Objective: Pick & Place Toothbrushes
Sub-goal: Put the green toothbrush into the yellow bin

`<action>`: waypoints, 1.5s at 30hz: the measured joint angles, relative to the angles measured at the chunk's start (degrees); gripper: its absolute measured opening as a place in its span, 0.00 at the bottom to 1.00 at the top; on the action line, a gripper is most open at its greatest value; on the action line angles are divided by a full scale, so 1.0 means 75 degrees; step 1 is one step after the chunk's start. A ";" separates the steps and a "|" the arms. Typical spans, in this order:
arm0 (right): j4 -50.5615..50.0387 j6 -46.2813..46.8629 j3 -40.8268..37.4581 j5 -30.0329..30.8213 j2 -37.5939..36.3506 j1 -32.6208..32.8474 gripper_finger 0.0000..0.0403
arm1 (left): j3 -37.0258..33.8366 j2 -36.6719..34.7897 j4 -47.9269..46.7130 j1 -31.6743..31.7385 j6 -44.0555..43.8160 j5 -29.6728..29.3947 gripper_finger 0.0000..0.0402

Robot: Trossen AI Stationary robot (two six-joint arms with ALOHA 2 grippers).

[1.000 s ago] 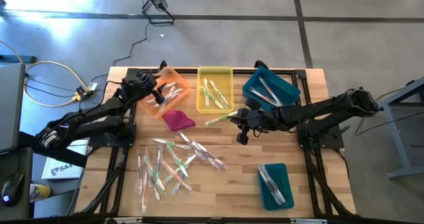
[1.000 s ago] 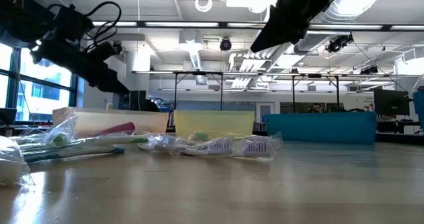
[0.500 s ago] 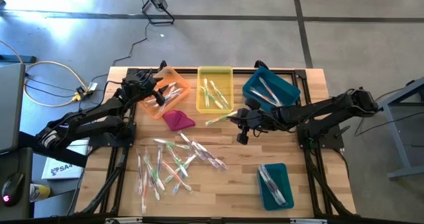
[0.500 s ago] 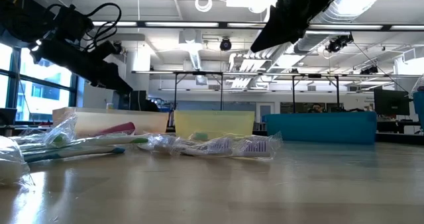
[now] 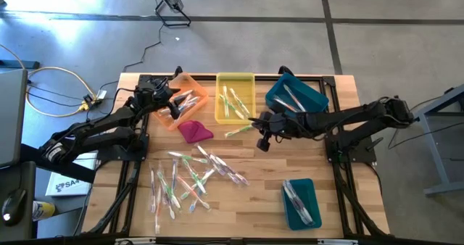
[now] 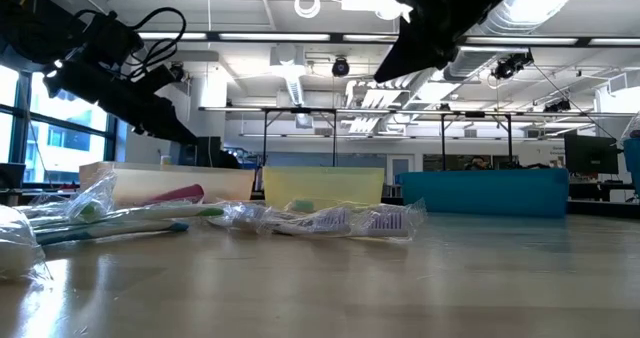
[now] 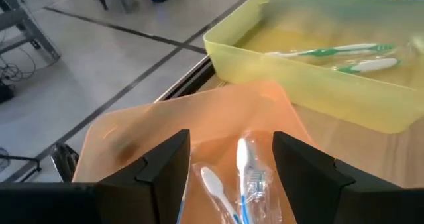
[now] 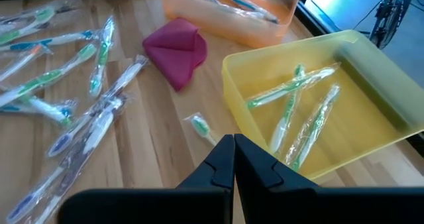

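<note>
Right wrist view: right gripper [image 8: 233, 159] shut and empty above crinkly-wrapped (clear film) toothbrush [image 8: 201, 127].

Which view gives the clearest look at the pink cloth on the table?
The right wrist view: the pink cloth fills a good part of the picture, folds visible, lying between the orange bin and the loose toothbrushes. The high view shows it small. The left wrist view misses it; in the low view I cannot pick it out.

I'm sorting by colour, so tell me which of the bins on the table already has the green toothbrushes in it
The yellow bin, in the middle of the back row. The wrapped toothbrushes inside it have green handles, while the orange bin beside it holds white and blue ones.
</note>
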 joint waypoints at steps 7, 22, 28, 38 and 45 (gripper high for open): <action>0.0125 0.0179 0.0000 0.0006 -0.0001 -0.0129 0.00 | 0.0000 0.0000 0.0014 0.0003 0.0088 0.0155 0.39; 0.0120 0.0095 0.0000 -0.0247 0.0002 -0.0275 0.01 | 0.0003 -0.0005 0.0599 0.0003 0.0425 0.0605 0.34; 0.0119 -0.0055 0.0000 -0.0256 0.0002 -0.0278 0.01 | 0.0006 -0.0006 0.0955 0.0001 0.0423 0.0969 0.34; 0.0685 -0.0291 0.0003 -0.0254 0.0002 -0.0275 0.01 | 0.0006 -0.0006 0.1325 0.0000 0.0305 0.0959 0.34; 0.0900 -0.0688 0.0003 -0.0254 0.0002 -0.0275 0.01 | 0.0006 -0.0055 0.1328 -0.0081 0.0108 0.0953 0.31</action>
